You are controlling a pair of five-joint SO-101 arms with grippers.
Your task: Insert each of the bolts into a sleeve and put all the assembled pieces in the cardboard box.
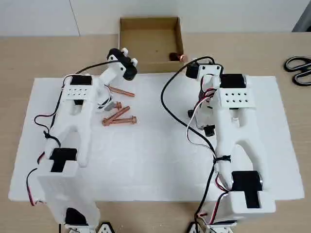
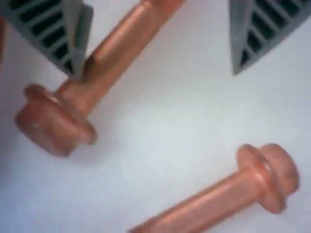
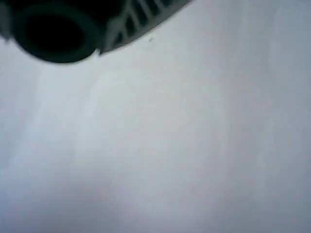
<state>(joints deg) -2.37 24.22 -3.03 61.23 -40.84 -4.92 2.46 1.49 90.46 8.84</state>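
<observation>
Several copper bolts (image 1: 120, 118) lie on the white sheet (image 1: 155, 160) left of centre. My left gripper (image 2: 155, 73) stands open low over them, its grey fingers (image 2: 63, 34) on either side of one bolt (image 2: 97, 63), one finger touching the shank. A second bolt (image 2: 233, 194) lies beside it. On the right, my right gripper (image 1: 206, 124) hangs over bare sheet, shut on a dark sleeve (image 3: 53, 34) whose open end shows against a ribbed finger (image 3: 141, 17). The cardboard box (image 1: 127, 43) stands at the back, with one copper piece (image 1: 179, 58) in its near right corner.
Scissors (image 1: 299, 68) lie on the wooden table at the far right. Black and coloured cables (image 1: 167, 92) loop across the sheet between the two arms. The sheet's middle and front are bare.
</observation>
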